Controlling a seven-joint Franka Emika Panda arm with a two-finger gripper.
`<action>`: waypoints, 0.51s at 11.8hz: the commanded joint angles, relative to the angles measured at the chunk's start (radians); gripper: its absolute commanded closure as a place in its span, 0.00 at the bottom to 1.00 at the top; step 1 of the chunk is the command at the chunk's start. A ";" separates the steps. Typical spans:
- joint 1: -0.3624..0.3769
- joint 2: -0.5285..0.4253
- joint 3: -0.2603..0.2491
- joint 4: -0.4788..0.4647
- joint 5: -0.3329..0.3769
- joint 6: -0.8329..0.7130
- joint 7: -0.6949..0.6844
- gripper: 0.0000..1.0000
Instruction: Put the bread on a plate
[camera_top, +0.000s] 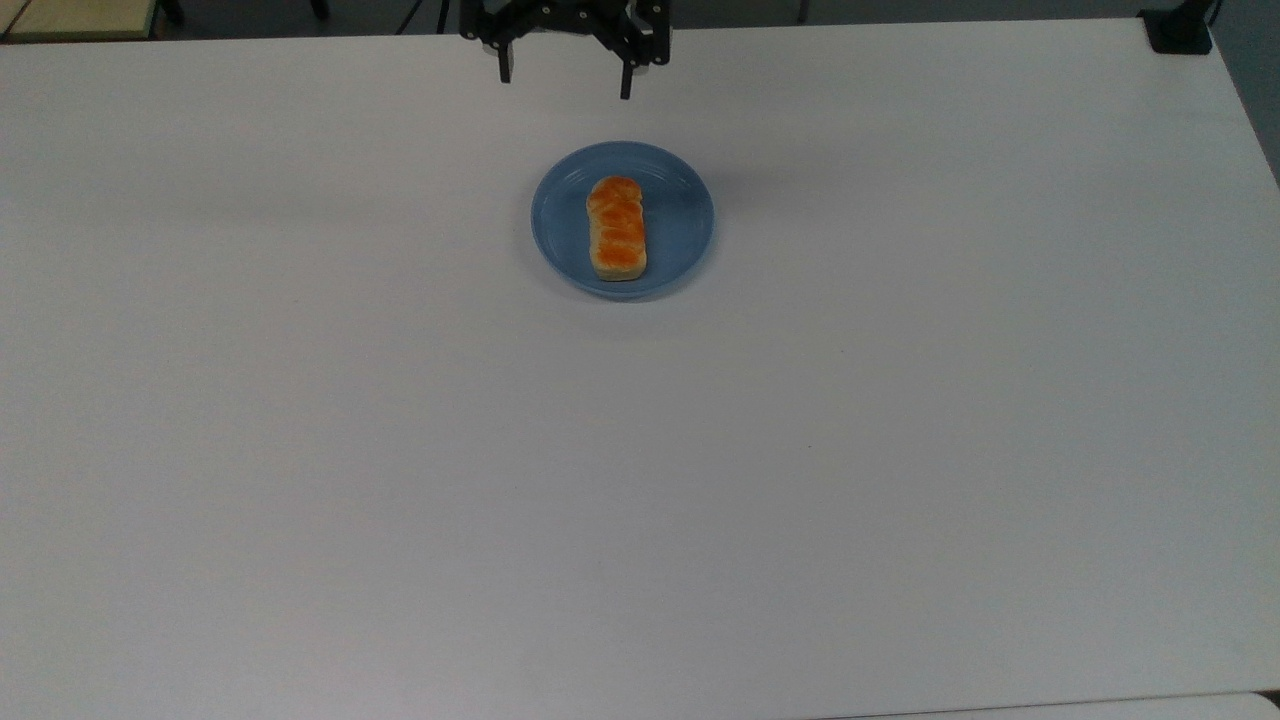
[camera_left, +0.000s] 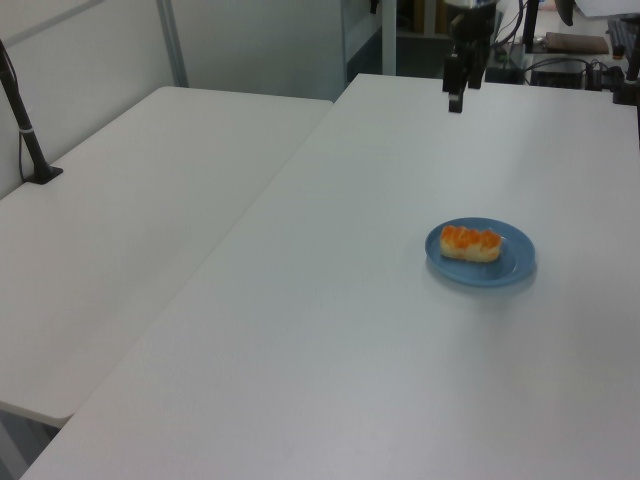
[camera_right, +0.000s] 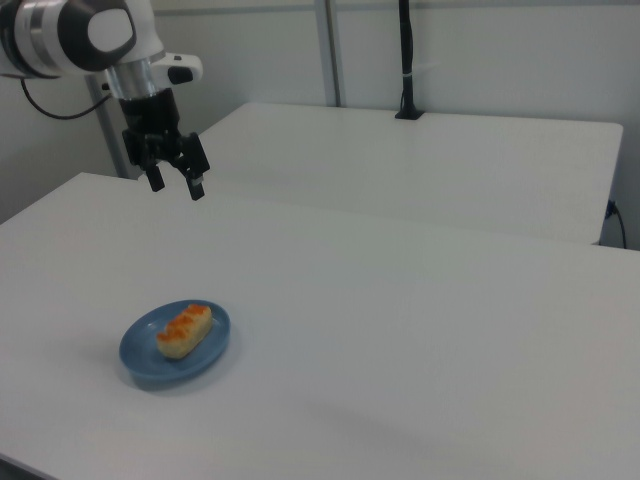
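Bread (camera_top: 617, 228) lies flat on my blue plate (camera_top: 680, 215), task apparently done, while the gripper (camera_top: 563, 75) hangs wide open and empty beyond the far rim.

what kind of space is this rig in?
Likely a robotics lab or office: plain white tables, grey partition walls, one staged blue round plate with an orange-brown bread loaf, and an open black two-finger gripper overhead.

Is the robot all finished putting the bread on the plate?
Done: the bread lies flat inside the blue plate, within the rim. In hand: nothing; the gripper is open and empty, high above the white table, away from the plate. Left: nothing that I can see, so it looks finished.
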 joint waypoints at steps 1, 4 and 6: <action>-0.036 -0.008 -0.005 0.036 0.007 -0.061 -0.125 0.00; -0.107 -0.031 0.022 0.057 0.039 -0.064 -0.128 0.00; -0.180 -0.032 0.100 0.060 0.040 -0.075 -0.131 0.00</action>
